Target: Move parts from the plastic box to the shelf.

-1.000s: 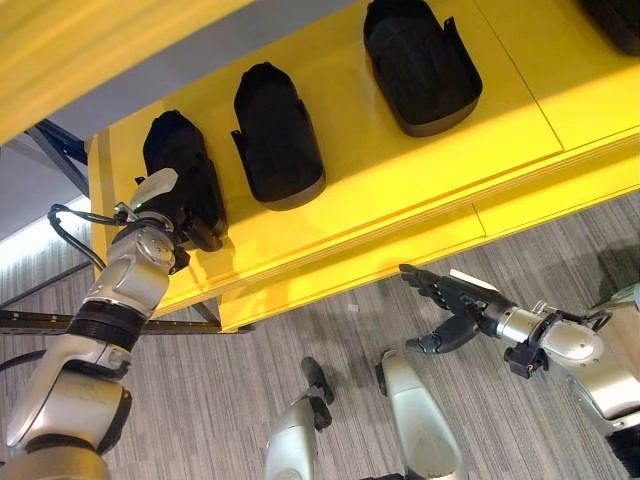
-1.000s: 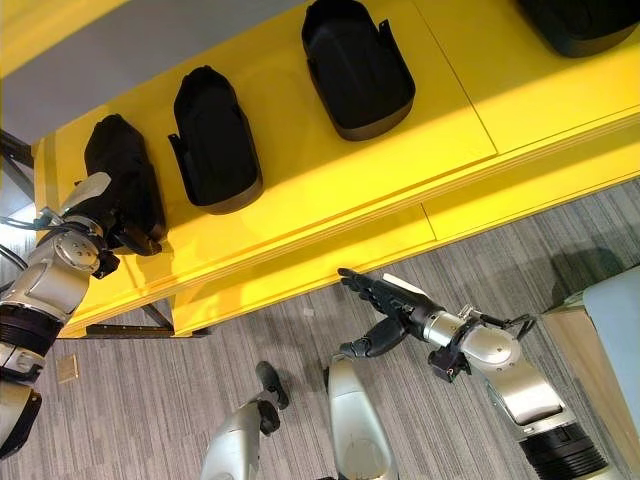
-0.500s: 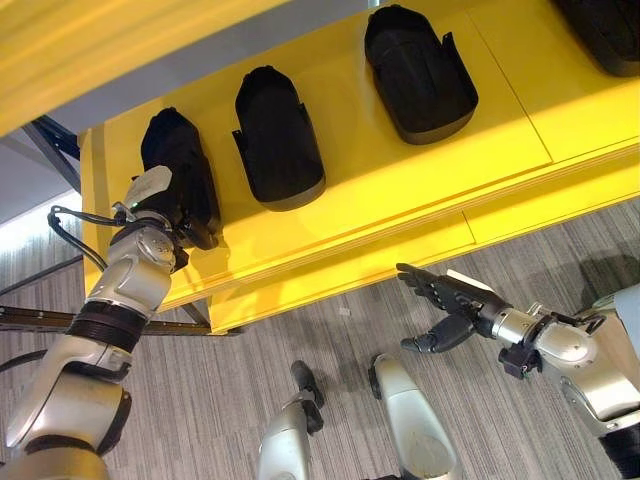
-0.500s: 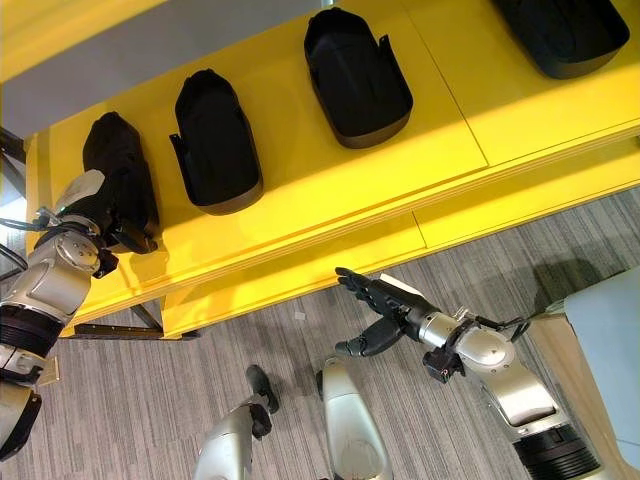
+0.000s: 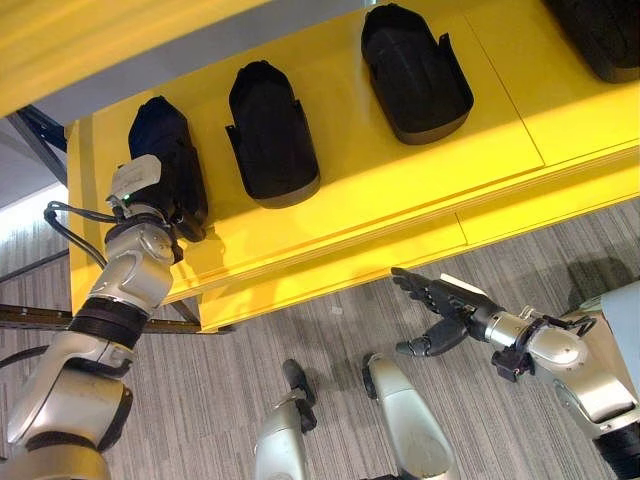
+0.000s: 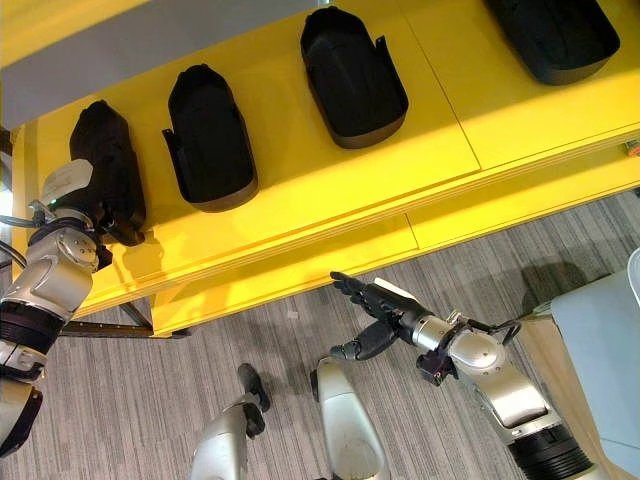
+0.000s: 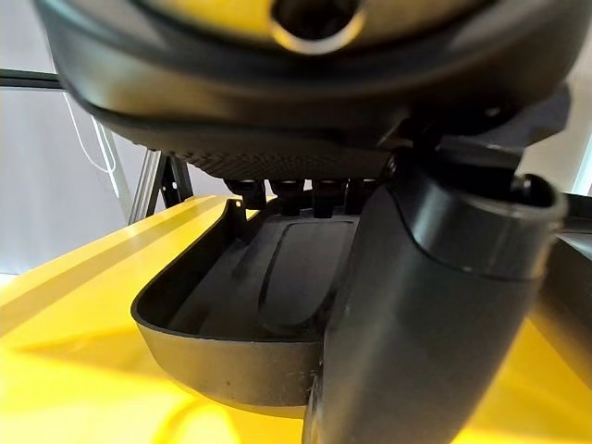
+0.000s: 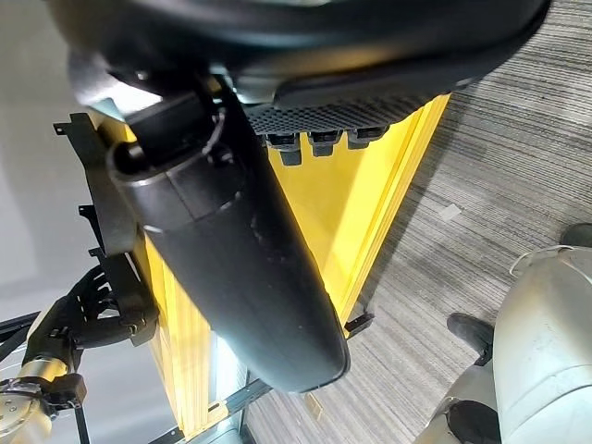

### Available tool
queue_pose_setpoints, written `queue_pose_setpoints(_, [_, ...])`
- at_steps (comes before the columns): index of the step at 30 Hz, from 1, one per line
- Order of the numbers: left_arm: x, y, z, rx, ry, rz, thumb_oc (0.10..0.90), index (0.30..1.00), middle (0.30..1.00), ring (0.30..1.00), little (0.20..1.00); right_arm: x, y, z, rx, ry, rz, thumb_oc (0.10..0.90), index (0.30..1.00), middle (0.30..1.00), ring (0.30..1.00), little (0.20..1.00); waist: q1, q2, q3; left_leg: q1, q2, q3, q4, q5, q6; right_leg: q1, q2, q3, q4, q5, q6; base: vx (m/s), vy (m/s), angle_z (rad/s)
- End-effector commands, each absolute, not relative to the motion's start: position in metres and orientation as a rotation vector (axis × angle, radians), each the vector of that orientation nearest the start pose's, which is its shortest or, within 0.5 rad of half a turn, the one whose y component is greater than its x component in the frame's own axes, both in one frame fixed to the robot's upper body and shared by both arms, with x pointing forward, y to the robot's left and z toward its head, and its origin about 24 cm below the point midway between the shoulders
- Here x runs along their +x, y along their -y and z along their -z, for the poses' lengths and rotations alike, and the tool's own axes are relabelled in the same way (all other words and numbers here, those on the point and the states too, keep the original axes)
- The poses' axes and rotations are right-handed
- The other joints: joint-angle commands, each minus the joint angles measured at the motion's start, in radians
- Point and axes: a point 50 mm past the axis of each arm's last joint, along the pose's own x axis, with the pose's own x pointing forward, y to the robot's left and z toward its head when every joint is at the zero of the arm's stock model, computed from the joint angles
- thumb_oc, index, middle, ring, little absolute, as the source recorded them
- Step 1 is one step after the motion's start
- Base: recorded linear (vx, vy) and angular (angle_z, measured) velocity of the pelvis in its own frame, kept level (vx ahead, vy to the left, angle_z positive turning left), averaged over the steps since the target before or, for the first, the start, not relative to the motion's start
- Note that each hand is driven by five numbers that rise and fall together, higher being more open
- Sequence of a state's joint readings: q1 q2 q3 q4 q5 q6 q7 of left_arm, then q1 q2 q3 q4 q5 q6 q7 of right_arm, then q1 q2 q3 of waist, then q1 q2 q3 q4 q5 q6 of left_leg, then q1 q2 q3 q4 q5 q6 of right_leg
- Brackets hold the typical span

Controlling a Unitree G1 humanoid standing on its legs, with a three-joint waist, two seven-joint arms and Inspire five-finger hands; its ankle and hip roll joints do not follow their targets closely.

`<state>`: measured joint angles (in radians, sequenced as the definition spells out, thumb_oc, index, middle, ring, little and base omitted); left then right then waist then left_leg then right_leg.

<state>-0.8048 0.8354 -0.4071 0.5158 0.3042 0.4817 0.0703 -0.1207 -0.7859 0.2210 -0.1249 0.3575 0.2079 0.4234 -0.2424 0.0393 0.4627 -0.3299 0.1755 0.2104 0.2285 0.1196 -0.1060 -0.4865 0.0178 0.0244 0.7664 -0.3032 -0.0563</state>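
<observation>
At far left I see my left hand [image 5: 170, 215] at the near end of the leftmost part [image 5: 165, 150], which lies on the yellow shelf [image 5: 400, 190]; in the left wrist view the thumb [image 7: 435, 305] stands outside the part's near wall and the fingers [image 7: 314, 192] reach over its rim, so I judge the hand is open around that wall, though any contact is partly hidden. Next along the shelf lie a second part [image 5: 270, 130], a third part [image 5: 413, 70] and, at the right edge, a fourth part [image 6: 555, 35], well apart from one another. Each is a black, matte, open shell, rounded at one end, with thin walls and small side tabs. I judge them light, stiff moulded plastic, best gripped across the wall or rim. My right hand [image 5: 440, 310] hangs below the shelf over the carpet, fingers loosely spread, holding nothing.
</observation>
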Motion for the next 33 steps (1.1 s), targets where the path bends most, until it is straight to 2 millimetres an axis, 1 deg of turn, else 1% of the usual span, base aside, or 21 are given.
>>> queue_pose_setpoints(1, [0.356, -0.328, -0.228, 1.378, -0.179, -0.71, 0.9, 1.0, 1.0, 1.0, 1.0, 0.266, 0.172, -0.13, -0.341, 0.084, -0.726, 0.9, 1.0, 1.0, 1.0, 1.0, -0.013, -0.046, -0.025, 0.028, 0.002, -0.015, 0.096, -0.134, 0.043, 0.054, -0.08, -0.065, -0.083, 0.025, 0.05, 0.0, 0.0, 0.0])
queue_pose_setpoints(18, [0.358, -0.325, -0.233, 1.424, -0.162, -0.702, 0.9, 1.0, 1.0, 1.0, 1.0, 0.267, 0.168, -0.133, -0.325, 0.099, -0.72, 0.9, 1.0, 1.0, 1.0, 1.0, -0.009, -0.054, -0.018, 0.024, 0.003, -0.018, 0.098, -0.143, 0.048, 0.056, -0.078, -0.065, -0.09, 0.033, 0.052, 0.0, 0.0, 0.0])
queue_pose_setpoints(20, [0.36, -0.321, -0.233, 1.404, -0.111, -0.66, 0.9, 1.0, 1.0, 1.0, 1.0, 0.267, 0.167, -0.132, -0.32, 0.101, -0.715, 0.9, 1.0, 1.0, 1.0, 1.0, -0.005, -0.055, -0.014, 0.021, 0.004, -0.02, 0.102, -0.142, 0.049, 0.057, -0.078, -0.067, -0.09, 0.033, 0.051, -0.02, -0.031, -0.01])
queue_pose_setpoints(23, [0.36, -0.312, -0.236, 1.388, -0.062, -0.656, 0.9, 1.0, 1.0, 1.0, 1.0, 0.266, 0.169, -0.131, -0.315, 0.1, -0.709, 0.9, 1.0, 1.0, 1.0, 1.0, 0.0, -0.055, -0.012, 0.023, 0.001, -0.021, 0.1, -0.147, 0.051, 0.058, -0.078, -0.07, -0.089, 0.032, 0.051, 0.0, 0.0, 0.0])
queue_pose_setpoints(26, [0.357, -0.307, -0.239, 1.35, 0.041, -0.665, 0.9, 1.0, 1.0, 1.0, 1.0, 0.265, 0.168, -0.128, -0.304, 0.104, -0.695, 0.9, 1.0, 1.0, 1.0, 1.0, 0.009, -0.058, -0.011, 0.021, -0.001, -0.027, 0.098, -0.148, 0.053, 0.06, -0.077, -0.072, -0.094, 0.033, 0.05, 0.0, -0.045, -0.01])
queue_pose_setpoints(28, [0.354, -0.304, -0.242, 1.359, 0.064, -0.637, 0.9, 1.0, 1.0, 1.0, 1.0, 0.263, 0.17, -0.128, -0.298, 0.108, -0.69, 0.9, 1.0, 1.0, 1.0, 1.0, 0.014, -0.06, -0.01, 0.017, -0.001, -0.032, 0.099, -0.149, 0.054, 0.06, -0.075, -0.073, -0.095, 0.032, 0.049, -0.01, -0.049, -0.01])
queue_pose_setpoints(30, [0.35, -0.294, -0.242, 1.377, 0.11, -0.592, 0.9, 1.0, 1.0, 1.0, 1.0, 0.262, 0.169, -0.127, -0.289, 0.114, -0.679, 0.9, 1.0, 1.0, 1.0, 1.0, 0.024, -0.062, -0.007, 0.012, -0.004, -0.038, 0.1, -0.148, 0.054, 0.061, -0.073, -0.076, -0.096, 0.032, 0.048, -0.01, -0.052, 0.09])
queue_pose_setpoints(33, [0.345, -0.287, -0.245, 1.415, 0.125, -0.537, 0.9, 1.0, 1.0, 1.0, 1.0, 0.261, 0.17, -0.127, -0.283, 0.121, -0.665, 0.9, 1.0, 1.0, 1.0, 1.0, 0.035, -0.062, 0.001, 0.007, -0.006, -0.045, 0.103, -0.151, 0.057, 0.062, -0.072, -0.08, -0.096, 0.031, 0.047, -0.02, -0.043, 0.04])
